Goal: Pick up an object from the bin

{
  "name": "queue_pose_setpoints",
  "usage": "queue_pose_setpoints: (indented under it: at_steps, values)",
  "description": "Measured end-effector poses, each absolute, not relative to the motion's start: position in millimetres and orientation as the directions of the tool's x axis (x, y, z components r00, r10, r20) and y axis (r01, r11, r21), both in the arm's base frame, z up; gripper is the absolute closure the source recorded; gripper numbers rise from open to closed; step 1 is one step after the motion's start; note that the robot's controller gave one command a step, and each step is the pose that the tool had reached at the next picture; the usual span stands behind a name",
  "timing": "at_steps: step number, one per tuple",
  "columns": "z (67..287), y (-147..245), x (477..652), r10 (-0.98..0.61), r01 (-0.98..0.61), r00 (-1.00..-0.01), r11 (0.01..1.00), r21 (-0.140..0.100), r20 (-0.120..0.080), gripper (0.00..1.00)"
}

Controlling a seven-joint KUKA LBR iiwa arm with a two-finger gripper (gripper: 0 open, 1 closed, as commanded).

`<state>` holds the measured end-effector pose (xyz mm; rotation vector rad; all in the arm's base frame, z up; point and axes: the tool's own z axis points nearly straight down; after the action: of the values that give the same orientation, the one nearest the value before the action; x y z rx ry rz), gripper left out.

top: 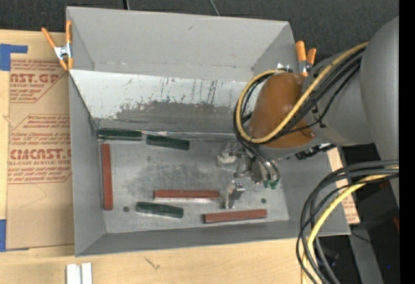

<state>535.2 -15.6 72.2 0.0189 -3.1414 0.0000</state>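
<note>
Right of the bin floor: the gripper (235, 193) is low over the grey metal, near the right wall and towards the front.
Grip state: cannot tell; the tip is a small cluster of metal parts and its shape is not clear.
Nearest thing: mid red stick (187, 194), a long flat red-brown bar lying left to right on the floor. Its right end is just beside the gripper and may be touching it, though the view is too poor to be sure.
Next nearest: low red stick (235, 215), the same kind of bar, lying flat just in front of the gripper, near the front wall.
Left side: left red stick (106, 176), lying along the left wall, well apart from the gripper.
Back edge: two green sticks, one (120, 135) at the back left corner and one (168, 142) just to its right, both flat.
Front: third green stick (159, 210), between the mid red stick and the front wall.
Arm: orange cover (279, 111) above the right wall, ringed by yellow and black cables (243, 104).
Bin (162, 49): grey, its back wall scuffed dark.
</note>
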Motion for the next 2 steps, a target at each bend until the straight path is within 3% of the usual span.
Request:
queue_pose_setpoints:
  at_steps: [1, 2]
  values:
    - [75.8, 72.0, 503.1, -0.285, -0.285, -0.958, 0.959, -0.006, -0.017, 1.0]
    - [75.8, 72.1, 503.1, -0.285, -0.285, -0.958, 0.959, -0.007, -0.017, 1.0]
